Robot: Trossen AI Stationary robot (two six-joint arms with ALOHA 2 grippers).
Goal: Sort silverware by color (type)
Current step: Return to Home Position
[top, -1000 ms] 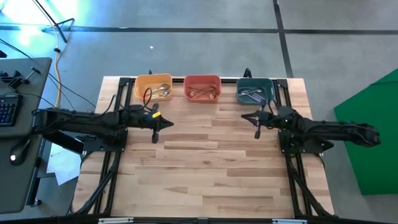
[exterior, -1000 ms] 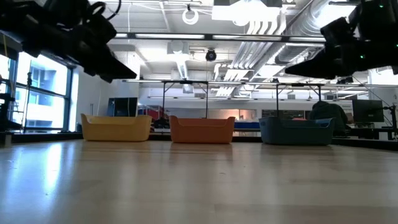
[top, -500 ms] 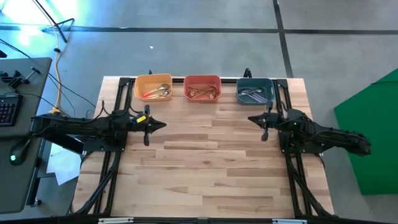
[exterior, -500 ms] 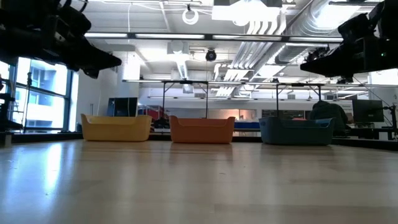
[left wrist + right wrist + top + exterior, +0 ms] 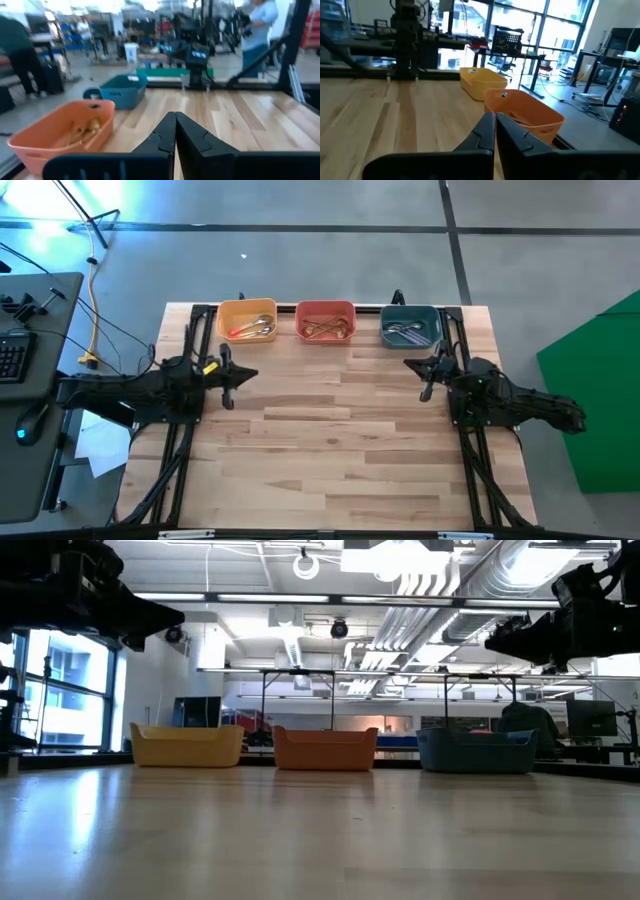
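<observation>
Table: spoons sit in three bins at 12 o'clock. Left hand at 9, right hand at 3, both pressed together.

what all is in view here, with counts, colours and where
table: one, light wood, centre
yellow bin: one, far edge, left
mostly silvery spoons: several, in yellow bin
red bin: one, far edge, middle
gold spoons: several, in red bin
teal bin: one, far edge, right
silvery spoons: several, in teal bin
desk: one, grey, left of table
green panel: one, right of table
people: at least two, room beyond
left gripper: dark, shut, above table's left side
right gripper: dark, shut, above table's right side
</observation>
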